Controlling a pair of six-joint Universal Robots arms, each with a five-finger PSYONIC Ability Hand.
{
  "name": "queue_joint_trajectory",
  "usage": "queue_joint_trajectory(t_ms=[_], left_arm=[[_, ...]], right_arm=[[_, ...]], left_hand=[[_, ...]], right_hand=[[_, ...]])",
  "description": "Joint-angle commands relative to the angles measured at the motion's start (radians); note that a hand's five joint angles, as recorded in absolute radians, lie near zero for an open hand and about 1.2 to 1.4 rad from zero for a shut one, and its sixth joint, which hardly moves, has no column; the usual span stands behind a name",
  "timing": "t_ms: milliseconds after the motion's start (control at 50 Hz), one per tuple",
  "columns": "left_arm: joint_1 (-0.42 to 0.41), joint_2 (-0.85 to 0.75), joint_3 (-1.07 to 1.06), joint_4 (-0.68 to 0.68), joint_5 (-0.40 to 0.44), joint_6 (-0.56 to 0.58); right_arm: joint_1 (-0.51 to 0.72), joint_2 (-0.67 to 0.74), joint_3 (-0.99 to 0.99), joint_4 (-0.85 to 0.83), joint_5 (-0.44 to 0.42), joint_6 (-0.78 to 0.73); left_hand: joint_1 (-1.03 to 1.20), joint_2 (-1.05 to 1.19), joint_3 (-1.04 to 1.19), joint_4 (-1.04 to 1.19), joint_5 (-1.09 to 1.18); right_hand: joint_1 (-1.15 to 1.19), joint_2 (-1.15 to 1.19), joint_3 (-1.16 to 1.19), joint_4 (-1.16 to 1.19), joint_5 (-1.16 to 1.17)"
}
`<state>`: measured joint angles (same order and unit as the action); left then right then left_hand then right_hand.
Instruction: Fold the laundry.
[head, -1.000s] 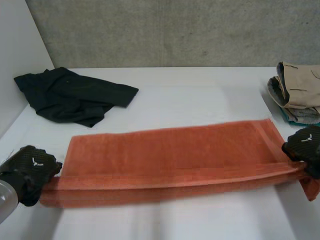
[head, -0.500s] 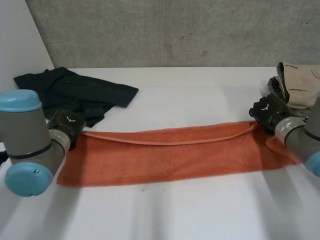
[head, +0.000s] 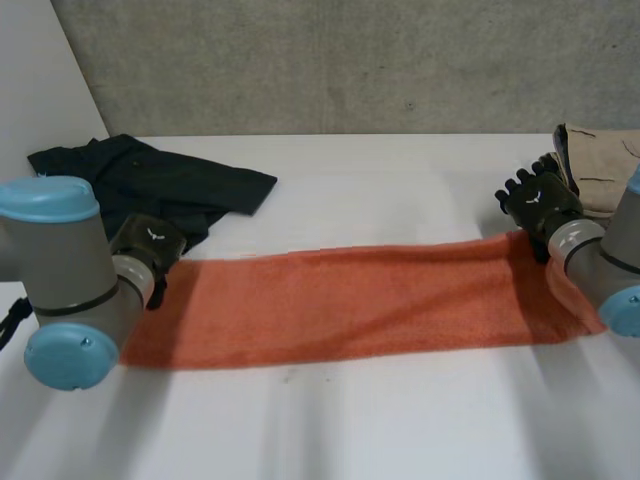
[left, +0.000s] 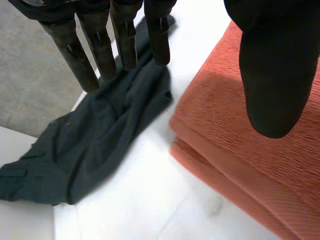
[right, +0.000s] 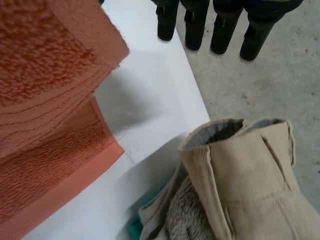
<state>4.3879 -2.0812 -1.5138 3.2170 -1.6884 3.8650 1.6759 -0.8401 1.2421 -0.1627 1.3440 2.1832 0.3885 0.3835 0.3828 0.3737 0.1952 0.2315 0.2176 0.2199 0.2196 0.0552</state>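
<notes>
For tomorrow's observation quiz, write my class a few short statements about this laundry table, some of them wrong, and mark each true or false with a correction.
1. The orange towel lies folded in a long strip across the table. True.
2. The left robot hand grips a corner of the towel. False: its fingers are straight and hold nothing; it is at the towel's end.
3. The dark garment lies on top of the towel. False: it lies on the table beside the towel's end, near the left robot hand.
4. The right robot hand is open, between the towel's end and the beige clothes. True.
</notes>
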Motion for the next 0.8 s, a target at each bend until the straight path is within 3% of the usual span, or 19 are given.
queue_joint_trajectory(t_ms=[20, 80, 160, 180, 260, 280, 360, 500, 800], left_arm=[[-0.024, -0.005, -0.054, 0.050, 0.033, 0.002], [-0.027, -0.013, -0.054, 0.092, 0.056, 0.002], [-0.028, -0.036, -0.040, 0.122, 0.059, 0.002], [-0.028, -0.042, -0.039, 0.124, 0.059, 0.002], [-0.038, -0.057, -0.025, 0.132, 0.058, 0.001], [-0.041, -0.057, -0.023, 0.132, 0.058, 0.001], [-0.048, -0.057, -0.022, 0.132, 0.058, 0.001], [-0.053, -0.045, -0.049, 0.132, 0.058, 0.001], [-0.065, 0.007, -0.100, 0.132, 0.064, -0.001]], right_arm=[[-0.024, -0.042, -0.006, 0.071, -0.009, 0.101], [-0.028, -0.040, -0.006, 0.069, -0.025, 0.125], [-0.030, -0.008, -0.010, 0.051, -0.061, 0.115], [-0.030, -0.001, -0.013, 0.040, -0.072, 0.106], [-0.030, 0.030, -0.021, -0.043, -0.118, 0.011], [-0.030, 0.032, -0.020, -0.058, -0.126, -0.008], [-0.030, 0.030, -0.013, -0.083, -0.147, -0.088], [-0.051, -0.017, 0.013, -0.051, -0.178, -0.069], [-0.140, -0.088, -0.059, 0.250, -0.160, 0.227]], left_hand=[[-0.014, -0.009, -0.008, 0.001, 0.005], [-0.008, -0.003, -0.002, 0.007, 0.011], [-0.002, 0.003, 0.004, 0.013, 0.017], [-0.002, 0.003, 0.004, 0.013, 0.017], [-0.002, 0.003, 0.004, 0.013, 0.017], [0.001, 0.006, 0.007, 0.016, 0.020], [0.004, 0.009, 0.010, 0.019, 0.023], [0.007, 0.012, 0.013, 0.022, 0.026], [0.007, 0.012, 0.013, 0.022, 0.026]], right_hand=[[0.463, 0.477, 0.475, 0.475, 0.465], [0.936, 0.950, 0.947, 0.948, 0.937], [1.119, 1.133, 1.131, 1.131, 1.121], [1.081, 1.095, 1.093, 1.093, 1.083], [0.053, 0.066, 0.064, 0.064, 0.054], [-0.057, -0.043, -0.045, -0.045, -0.055], [-0.057, -0.043, -0.045, -0.045, -0.055], [-0.057, -0.043, -0.045, -0.045, -0.055], [0.044, 0.058, 0.056, 0.056, 0.046]])
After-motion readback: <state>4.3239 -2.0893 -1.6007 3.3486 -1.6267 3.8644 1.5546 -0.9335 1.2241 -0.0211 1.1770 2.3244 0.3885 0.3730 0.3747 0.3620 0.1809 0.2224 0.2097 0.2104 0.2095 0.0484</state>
